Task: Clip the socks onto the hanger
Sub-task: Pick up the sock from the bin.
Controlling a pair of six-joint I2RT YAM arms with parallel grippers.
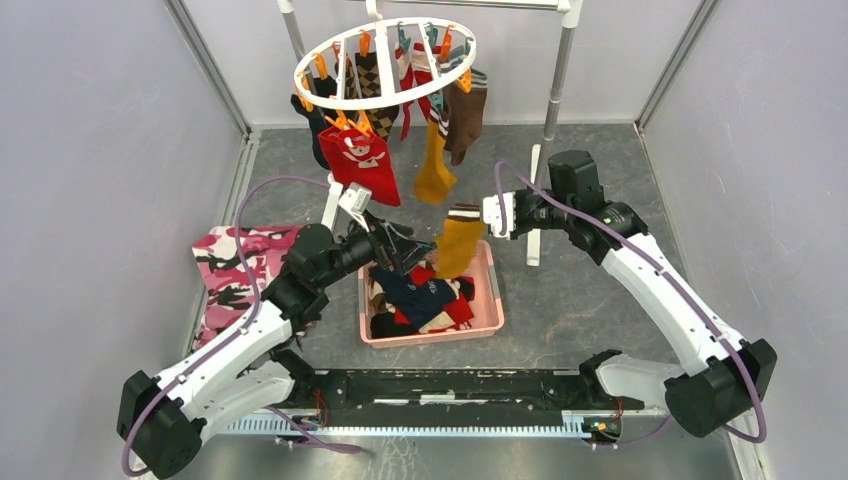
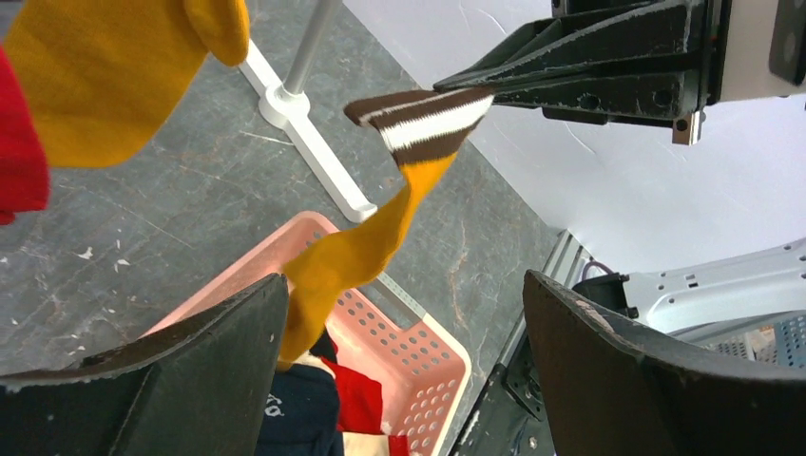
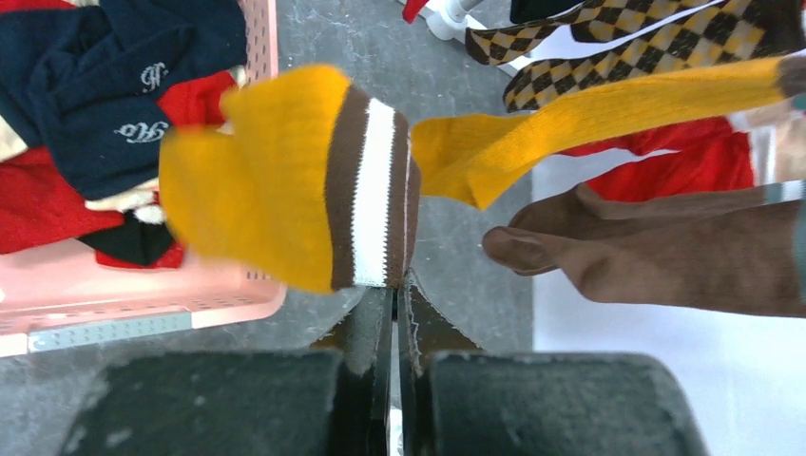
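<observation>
A mustard yellow sock with a brown and white cuff hangs over the pink basket. My right gripper is shut on that cuff; in the right wrist view its jaws pinch the cuff's edge of the sock. My left gripper is open just left of the hanging sock. In the left wrist view the sock brushes past the left finger and nothing sits between the fingers. The white round hanger hangs at the back with several socks clipped on, among them a red one.
The basket holds several more socks in navy, red and black. A pink camouflage cloth lies left of it. The metal rack's pole and white foot stand behind my right gripper. Grey walls close in both sides.
</observation>
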